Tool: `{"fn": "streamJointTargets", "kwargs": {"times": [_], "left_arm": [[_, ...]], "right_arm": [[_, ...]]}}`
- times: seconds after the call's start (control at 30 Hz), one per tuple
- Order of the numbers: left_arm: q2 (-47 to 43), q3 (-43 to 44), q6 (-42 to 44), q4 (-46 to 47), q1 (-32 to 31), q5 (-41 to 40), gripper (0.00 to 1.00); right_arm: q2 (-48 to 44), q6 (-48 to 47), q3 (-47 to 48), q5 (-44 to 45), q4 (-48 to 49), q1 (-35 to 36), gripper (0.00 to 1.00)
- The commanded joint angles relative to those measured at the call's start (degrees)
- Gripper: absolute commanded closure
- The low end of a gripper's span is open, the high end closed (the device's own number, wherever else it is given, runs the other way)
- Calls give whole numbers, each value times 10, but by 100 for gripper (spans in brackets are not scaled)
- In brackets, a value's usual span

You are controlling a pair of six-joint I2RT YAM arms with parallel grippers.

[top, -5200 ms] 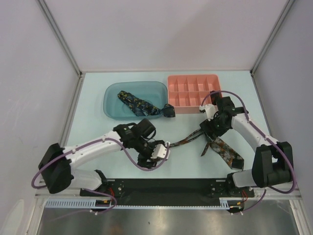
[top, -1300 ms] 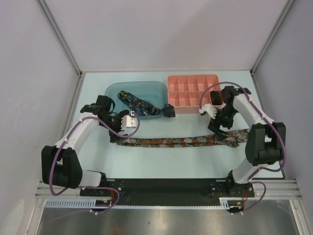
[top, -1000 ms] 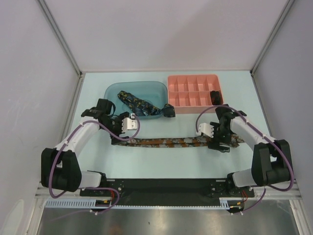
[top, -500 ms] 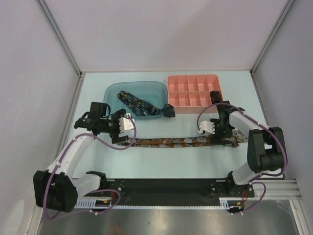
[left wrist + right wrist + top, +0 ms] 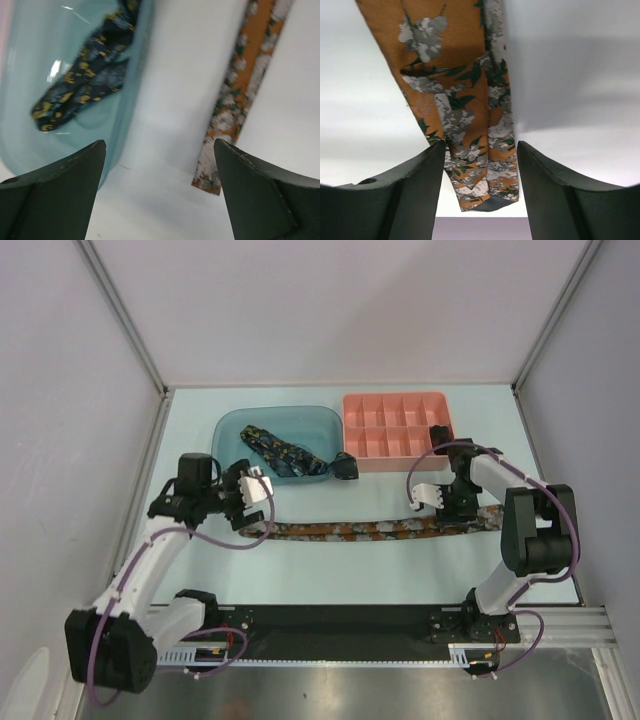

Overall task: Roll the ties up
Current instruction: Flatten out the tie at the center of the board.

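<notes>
Beyond the black base rail [image 5: 340, 625], a bare strip of the pale blue-green table [image 5: 340, 575] runs up to the long orange-brown, white-flowered fabric tie [image 5: 350, 530]. It lies flat and straight across the middle. The left gripper [image 5: 250, 502] hangs near its narrow end, fingers spread wide and holding nothing. The right gripper [image 5: 480, 147] stands spread astride its broad end. Farther back, the navy yellow-specked tie [image 5: 285, 452] lies crumpled in the teal plastic tray [image 5: 225, 435], beside a pink compartment box [image 5: 396, 397]. White walls [image 5: 340, 310] close three sides.
</notes>
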Motion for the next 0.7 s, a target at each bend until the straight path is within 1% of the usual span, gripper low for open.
{"fn": "streamJointTargets", "kwargs": {"times": [0.0, 0.03, 0.07, 0.17, 0.23, 0.27, 0.33, 0.37, 0.4, 0.43, 0.47, 0.5, 0.53, 0.57, 0.6, 0.63, 0.67], "left_arm": [[94, 76, 176, -229, 12, 40, 9], [106, 77, 209, -246, 12, 36, 11], [128, 74, 218, -260, 12, 19, 12], [151, 58, 252, -262, 19, -7, 13], [173, 50, 272, -263, 25, -11, 14], [180, 50, 277, -262, 27, -14, 14], [201, 45, 284, -253, 31, -21, 15], [210, 44, 286, -248, 33, -23, 16], [226, 42, 288, -244, 37, -24, 19], [233, 44, 292, -238, 39, -24, 21], [242, 44, 291, -237, 40, -24, 24], [248, 46, 290, -234, 42, -24, 29], [258, 47, 290, -232, 44, -22, 32], [261, 47, 292, -233, 44, -22, 35], [262, 46, 293, -231, 45, -21, 43], [261, 42, 295, -234, 44, -19, 46], [258, 41, 296, -234, 45, -17, 48]], "right_arm": [[-6, -22, 12, -6, -31, 1, 34], [-11, -20, 10, -6, -34, 2, 31], [-16, -12, 10, -10, -36, 3, 30], [-41, 22, 34, -38, -58, 6, 24], [-60, 53, 57, -57, -84, 13, 22], [-66, 89, 82, -76, -92, 15, 22], [-84, 130, 106, -104, -110, 21, 22], [-89, 157, 120, -140, -115, 29, 22], [-95, 213, 139, -160, -116, 36, 22], [-101, 254, 148, -179, -107, 44, 23], [-105, 287, 155, -218, -102, 63, 24], [-107, 322, 160, -236, -90, 72, 25], [-115, 415, 160, -267, -48, 82, 30], [-119, 453, 158, -285, -27, 92, 32], [-121, 503, 155, -302, -2, 106, 35], [-122, 593, 144, -328, 59, 115, 42], [-121, 638, 139, -340, 85, 124, 47]]}}
